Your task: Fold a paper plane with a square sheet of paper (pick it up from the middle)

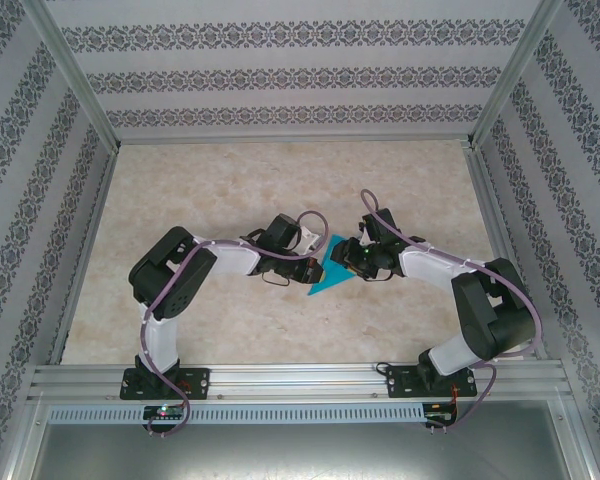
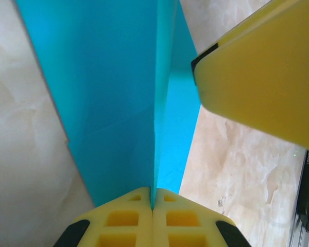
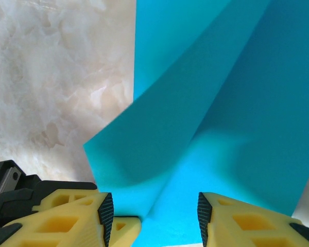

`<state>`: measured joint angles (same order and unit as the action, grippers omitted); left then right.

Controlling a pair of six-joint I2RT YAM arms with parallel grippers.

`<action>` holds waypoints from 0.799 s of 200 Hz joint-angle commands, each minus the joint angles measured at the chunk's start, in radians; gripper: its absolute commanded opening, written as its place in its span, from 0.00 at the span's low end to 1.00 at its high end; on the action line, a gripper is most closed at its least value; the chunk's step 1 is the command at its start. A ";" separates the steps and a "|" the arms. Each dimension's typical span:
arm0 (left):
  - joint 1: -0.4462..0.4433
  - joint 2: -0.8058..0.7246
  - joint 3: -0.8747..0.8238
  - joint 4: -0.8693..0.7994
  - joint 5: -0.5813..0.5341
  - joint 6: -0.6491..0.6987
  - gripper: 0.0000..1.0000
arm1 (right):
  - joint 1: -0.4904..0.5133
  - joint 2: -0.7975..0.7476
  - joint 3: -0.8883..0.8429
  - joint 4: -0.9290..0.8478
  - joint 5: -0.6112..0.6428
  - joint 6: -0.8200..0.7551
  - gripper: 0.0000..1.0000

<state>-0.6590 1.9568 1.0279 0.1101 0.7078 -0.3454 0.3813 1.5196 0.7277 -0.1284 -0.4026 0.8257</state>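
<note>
The square sheet of paper (image 1: 324,281) is teal-blue and creased, lying mid-table between the two arms. In the left wrist view one crease of the paper (image 2: 118,92) stands up as a ridge, and my left gripper (image 2: 153,194) is shut on the near end of that ridge. From above, the left gripper (image 1: 318,262) sits at the paper's left side. My right gripper (image 3: 153,213) is open, its fingers straddling the paper (image 3: 221,128), where a flap lifts off the table. It meets the sheet from the right (image 1: 350,262). One of its yellow fingers (image 2: 257,77) hangs over the paper's right edge.
The marble-patterned tabletop (image 1: 230,190) stretches wide behind and to both sides of the arms. Patterned walls (image 1: 40,180) and aluminium posts enclose it. A metal rail (image 1: 300,378) carrying both arm bases runs along the near edge.
</note>
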 commanded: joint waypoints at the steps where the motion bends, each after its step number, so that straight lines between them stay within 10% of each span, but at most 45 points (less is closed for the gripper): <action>1: 0.012 0.023 0.035 -0.059 0.036 0.003 0.06 | -0.012 0.009 -0.001 0.009 -0.008 -0.036 0.48; 160: 0.042 0.074 0.073 -0.086 0.112 -0.076 0.06 | -0.020 0.101 0.042 -0.006 -0.024 -0.066 0.49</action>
<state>-0.6323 2.0026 1.0870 0.0330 0.7868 -0.4011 0.3683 1.6005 0.7414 -0.1257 -0.4103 0.7795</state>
